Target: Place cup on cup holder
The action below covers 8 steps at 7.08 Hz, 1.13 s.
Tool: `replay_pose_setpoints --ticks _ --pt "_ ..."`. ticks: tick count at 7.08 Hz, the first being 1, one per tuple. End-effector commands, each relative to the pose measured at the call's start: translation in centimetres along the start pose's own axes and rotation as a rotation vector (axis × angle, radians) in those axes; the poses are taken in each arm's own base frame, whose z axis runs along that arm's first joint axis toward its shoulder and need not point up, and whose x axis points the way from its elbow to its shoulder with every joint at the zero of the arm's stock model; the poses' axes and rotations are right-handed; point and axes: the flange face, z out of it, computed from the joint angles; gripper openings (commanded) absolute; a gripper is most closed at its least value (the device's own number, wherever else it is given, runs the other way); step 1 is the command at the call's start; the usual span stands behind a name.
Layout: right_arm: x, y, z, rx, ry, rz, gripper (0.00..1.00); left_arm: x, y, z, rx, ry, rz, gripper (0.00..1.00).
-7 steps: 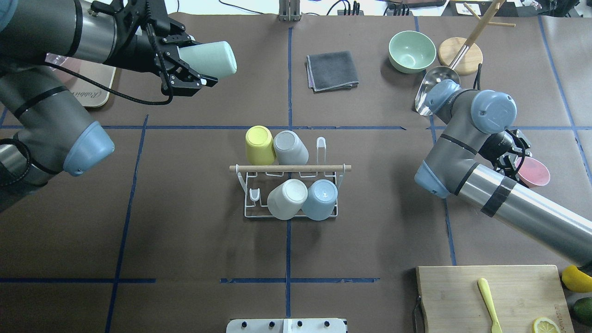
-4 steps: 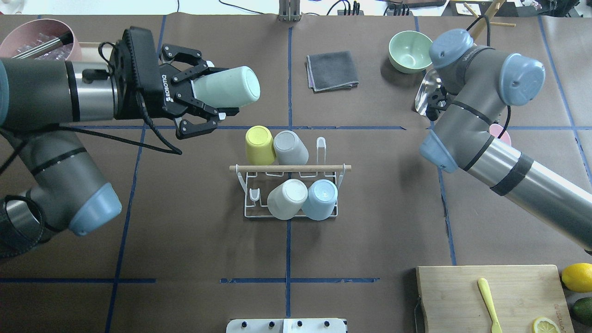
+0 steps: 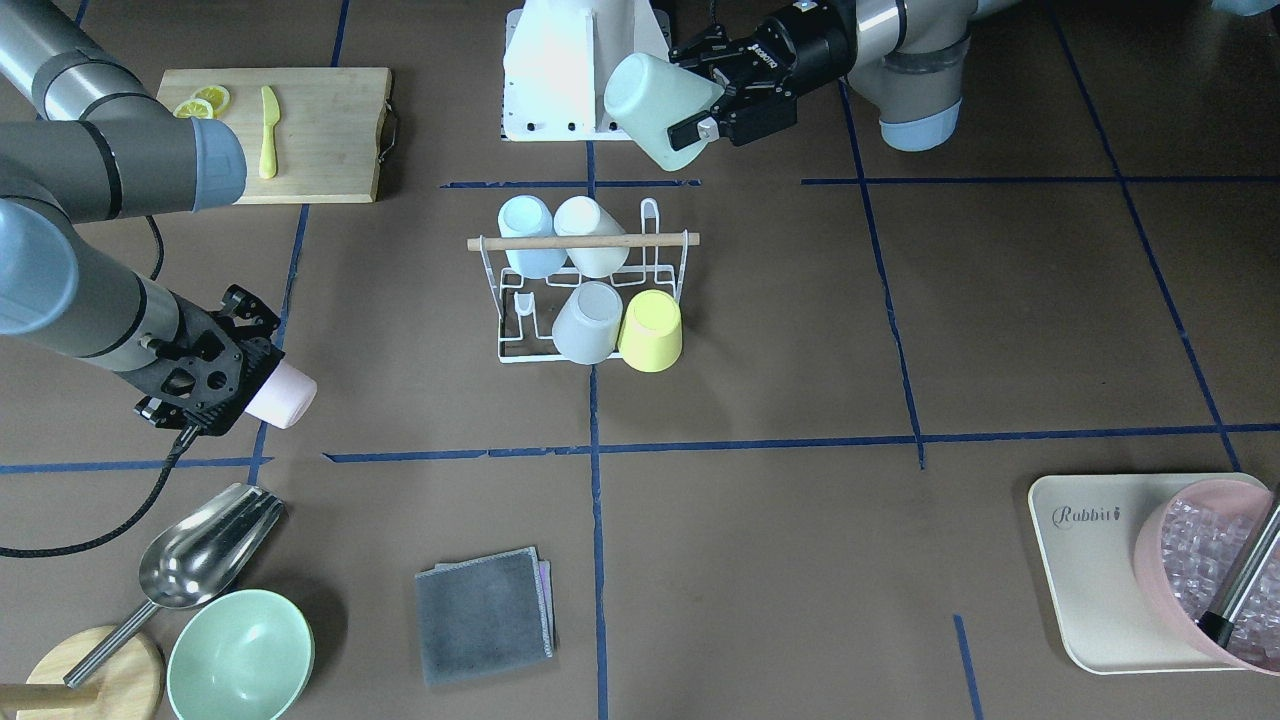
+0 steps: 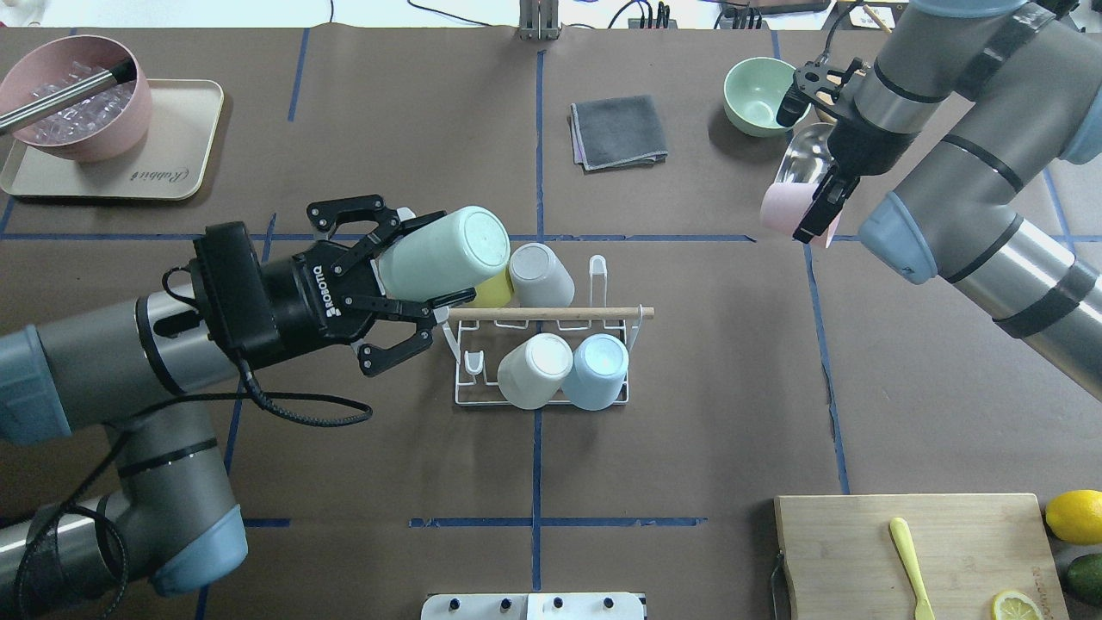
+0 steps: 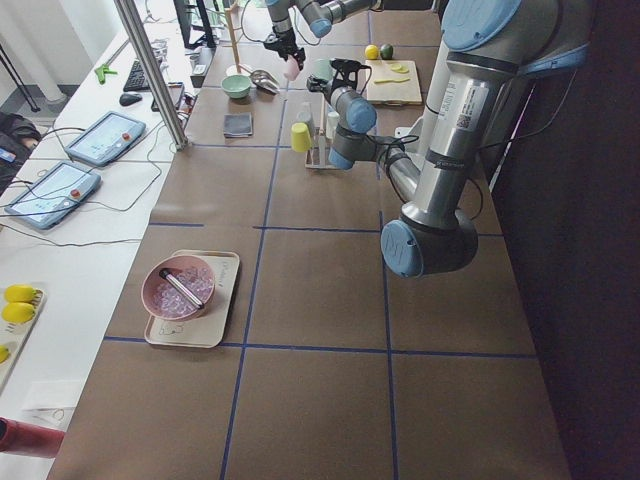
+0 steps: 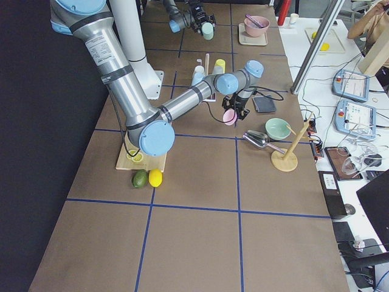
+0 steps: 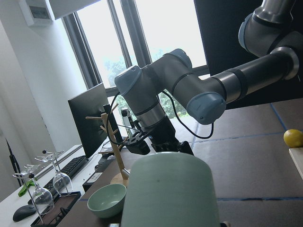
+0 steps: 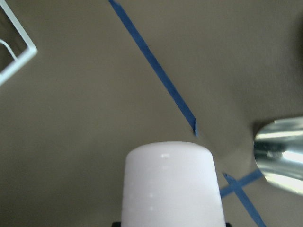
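The white wire cup holder [image 4: 465, 379] with a wooden rod [image 4: 540, 313] stands mid-table and also shows in the front view [image 3: 510, 350]. It carries upside-down yellow [image 4: 492, 293], grey [image 4: 541, 274], white [image 4: 534, 370] and blue [image 4: 598, 370] cups. My left gripper [image 4: 413, 275] is shut on a pale green cup [image 4: 439, 254], held on its side above the rack's far left corner, partly covering the yellow cup. My right gripper [image 4: 818, 207] is shut on a pink cup [image 4: 788, 211], in the air well to the right of the rack. Two prongs [image 4: 597, 271] stand bare.
A grey cloth [image 4: 617, 132], a green bowl [image 4: 758, 95] and a metal scoop [image 4: 805, 159] lie at the far side. A tray [image 4: 172, 176] with a pink bowl of ice is far left. A cutting board [image 4: 861, 551] with a yellow knife is near right.
My left arm has carried the green cup from the far left down toward the rack. My right arm has swung the pink cup leftward and farther away, next to the scoop.
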Motion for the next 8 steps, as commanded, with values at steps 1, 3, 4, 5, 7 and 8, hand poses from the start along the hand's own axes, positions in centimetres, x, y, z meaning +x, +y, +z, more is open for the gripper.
replay_pose_setpoints --ticks 1,3,4,5,7,8 --pt "-4.6 -2.1 -1.7 0.337 -0.036 -0.114 0.09 4.2 5.4 -0.6 0.043 -0.089 -0.079 0.07" --pt "-6.5 -1.7 -3.0 0.550 -0.054 -0.242 0.09 4.8 8.0 0.0 0.044 -0.136 -0.094 0.07" --pt "-6.6 -1.0 -3.3 0.671 -0.026 -0.266 0.09 5.2 8.6 0.4 0.034 -0.133 -0.095 0.08" --pt "-8.1 -1.1 -1.2 0.838 -0.034 -0.214 0.09 5.4 9.1 0.8 0.028 -0.133 -0.097 0.08" --pt "-16.0 -1.5 3.8 1.161 -0.069 -0.258 0.09 5.6 10.9 1.9 0.022 -0.144 -0.098 0.08" --pt "-17.3 -1.6 4.7 1.214 -0.060 -0.239 0.09 6.7 11.8 1.9 0.020 -0.144 -0.110 0.08"
